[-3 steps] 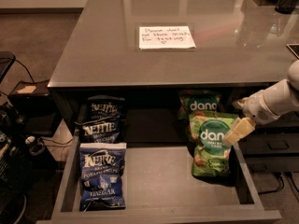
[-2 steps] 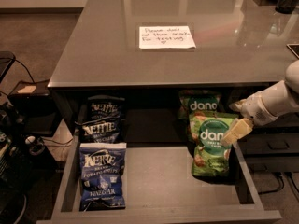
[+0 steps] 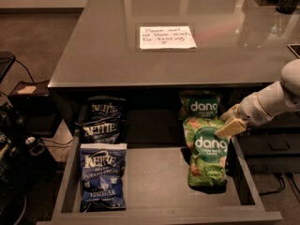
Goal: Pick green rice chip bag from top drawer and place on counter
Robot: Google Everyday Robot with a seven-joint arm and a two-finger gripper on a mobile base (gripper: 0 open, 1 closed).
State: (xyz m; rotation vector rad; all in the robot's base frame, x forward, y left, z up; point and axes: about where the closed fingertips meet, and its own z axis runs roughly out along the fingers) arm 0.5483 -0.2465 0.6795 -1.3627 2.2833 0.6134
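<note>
Since the earlier frame the gripper has shifted slightly and begun to close, and the front green bag has tilted; the other bags sit where they did. The counter [image 3: 93, 55] fills the view toward 12 o'clock and carries a white note [image 3: 167, 37]. Below it, toward 6 o'clock, the top drawer [image 3: 159, 172] stands pulled open. Blue Kettle bags [image 3: 103, 175] lie along its 9 o'clock side. The green rice chip bag [image 3: 206, 153] lies on its 3 o'clock side, in front of a second green bag [image 3: 199, 106] tucked under the counter edge. The gripper [image 3: 230, 127] reaches in from 3 o'clock and meets the bag at its 1 o'clock corner. We cannot tell whether it is clenched on that corner or released. We judge the grasp step to be in hand. Next comes a secure hold, then a lift clear of the drawer's side and the counter's lip toward 12 o'clock.
</note>
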